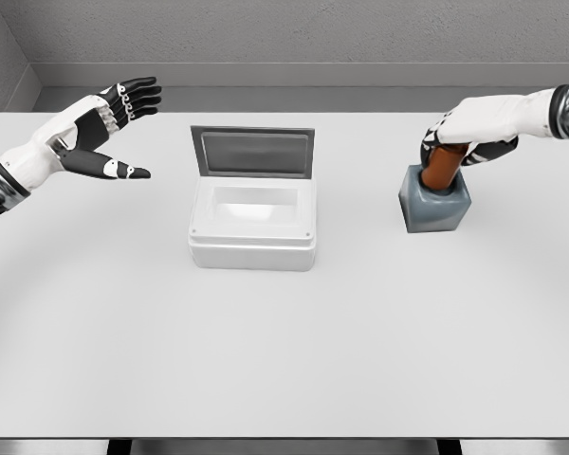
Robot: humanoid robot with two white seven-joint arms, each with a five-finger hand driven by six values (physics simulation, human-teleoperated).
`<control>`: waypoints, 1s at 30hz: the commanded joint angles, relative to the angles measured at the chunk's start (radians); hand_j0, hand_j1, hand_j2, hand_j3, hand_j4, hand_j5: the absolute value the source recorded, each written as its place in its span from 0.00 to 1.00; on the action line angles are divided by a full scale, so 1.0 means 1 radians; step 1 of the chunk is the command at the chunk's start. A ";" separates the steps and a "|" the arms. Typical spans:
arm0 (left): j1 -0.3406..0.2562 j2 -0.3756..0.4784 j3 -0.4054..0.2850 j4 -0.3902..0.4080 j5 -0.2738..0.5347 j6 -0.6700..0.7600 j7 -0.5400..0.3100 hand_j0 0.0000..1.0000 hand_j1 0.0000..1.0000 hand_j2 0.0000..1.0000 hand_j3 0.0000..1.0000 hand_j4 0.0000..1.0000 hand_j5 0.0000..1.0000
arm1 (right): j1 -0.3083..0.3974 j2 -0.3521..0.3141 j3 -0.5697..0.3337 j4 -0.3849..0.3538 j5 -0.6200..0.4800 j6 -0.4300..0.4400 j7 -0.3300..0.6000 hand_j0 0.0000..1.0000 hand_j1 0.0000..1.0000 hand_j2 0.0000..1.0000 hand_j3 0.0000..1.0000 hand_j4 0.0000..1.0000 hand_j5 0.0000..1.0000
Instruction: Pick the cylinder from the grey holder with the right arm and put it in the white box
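The right robot hand (pixel 465 133), white with black finger segments, reaches in from the right edge and is wrapped around the top of the reddish-brown cylinder (pixel 444 169). Its fingers (pixel 434 136) curl down over the cylinder's upper end on the near-left side, and the thumb (pixel 493 150) lies against the opposite side, so the hand is closed in a grasp on it. The cylinder stands slightly tilted, its lower end still seated inside the square grey holder (pixel 436 206), which rests on the right part of the plain white worktop (pixel 284 351).

The left robot hand (pixel 109 128) hangs above the worktop's far left corner, holding nothing. Its fingers are stretched out and spread toward the right, the thumb (pixel 123 171) pointing apart below them, fully released.

The white rectangular box (pixel 253 242) sits near the middle of the worktop, well apart from the holder and between the two hands. Its hinged lid (pixel 256 153), grey on the inside, stands upright at the far edge, leaving the shallow white cavity uncovered.

No brand, label or writing can be read on the box, the holder, the cylinder or either hand.
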 commanded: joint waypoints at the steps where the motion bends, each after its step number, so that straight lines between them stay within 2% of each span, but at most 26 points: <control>1: 0.000 0.001 0.001 -0.001 0.006 0.001 0.000 1.00 1.00 1.00 1.00 1.00 1.00 | 0.000 -0.003 -0.003 0.000 -0.005 0.003 0.000 0.56 0.56 0.56 0.56 0.56 0.56; 6: 0.002 0.002 0.001 -0.001 0.008 0.001 0.000 1.00 1.00 1.00 1.00 1.00 1.00 | -0.005 -0.011 -0.005 -0.001 -0.008 0.003 0.000 0.54 0.54 0.54 0.54 0.54 0.54; 11: 0.002 0.002 0.001 -0.001 0.008 0.001 0.000 1.00 1.00 1.00 1.00 1.00 1.00 | -0.006 -0.033 -0.005 -0.044 -0.008 0.003 0.000 0.53 0.53 0.53 0.53 0.53 0.53; 13: 0.000 0.001 0.001 -0.001 0.006 0.001 0.000 1.00 1.00 1.00 1.00 1.00 1.00 | -0.008 -0.057 -0.006 -0.086 -0.009 0.003 0.000 0.53 0.53 0.53 0.53 0.53 0.53; 17: 0.000 -0.001 0.001 0.004 0.006 0.001 0.000 1.00 1.00 1.00 1.00 1.00 1.00 | -0.009 -0.062 -0.016 -0.095 -0.009 0.003 0.000 0.53 0.53 0.53 0.53 0.53 0.53; 21: 0.000 -0.012 0.001 0.010 0.002 0.001 0.000 1.00 1.00 1.00 1.00 1.00 1.00 | -0.009 -0.071 -0.022 -0.146 -0.008 0.003 0.000 0.53 0.53 0.53 0.53 0.53 0.53; 25: 0.000 -0.015 0.001 0.012 -0.001 0.001 0.000 1.00 1.00 1.00 1.00 1.00 1.00 | -0.009 -0.073 -0.020 -0.159 -0.006 0.003 0.000 0.53 0.53 0.53 0.53 0.53 0.53; 30: 0.000 -0.015 0.001 0.012 -0.001 0.001 0.000 1.00 1.00 1.00 1.00 1.00 1.00 | -0.011 -0.091 -0.037 -0.231 -0.003 0.003 0.000 0.54 0.54 0.54 0.54 0.54 0.54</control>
